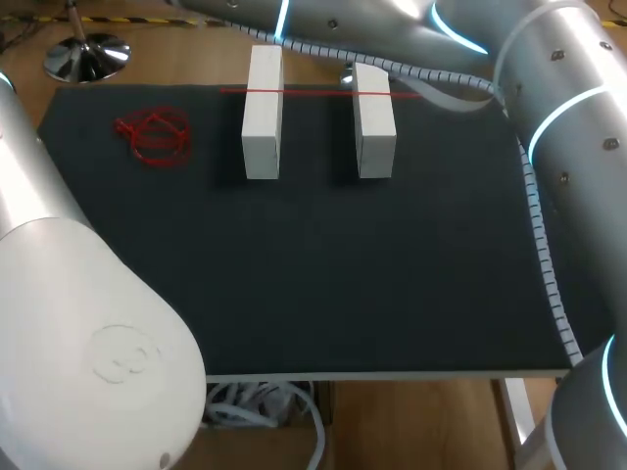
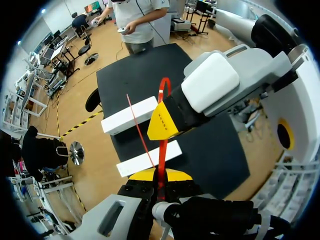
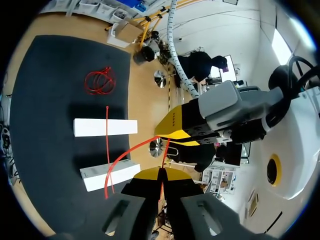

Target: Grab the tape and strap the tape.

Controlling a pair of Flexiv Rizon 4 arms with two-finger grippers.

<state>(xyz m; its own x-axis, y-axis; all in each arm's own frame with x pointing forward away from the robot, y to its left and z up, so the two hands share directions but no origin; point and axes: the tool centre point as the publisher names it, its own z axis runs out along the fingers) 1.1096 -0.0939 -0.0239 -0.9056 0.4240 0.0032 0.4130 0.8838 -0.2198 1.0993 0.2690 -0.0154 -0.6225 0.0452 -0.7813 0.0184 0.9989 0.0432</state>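
Matting (image 1: 323,284), black, bears two white blocks (image 1: 263,122) (red tape (image 1: 318,93) stretched across both).

Thin red tape (image 1: 313,93), taut, straight across two white blocks (image 1: 263,113)

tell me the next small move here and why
Probably ease the right gripper a little away from the left gripper to take up slack. Both look pinched on the red tape, close together. One piece lies straight across both white blocks, but a loose curve of another is held in the air at the grippers.
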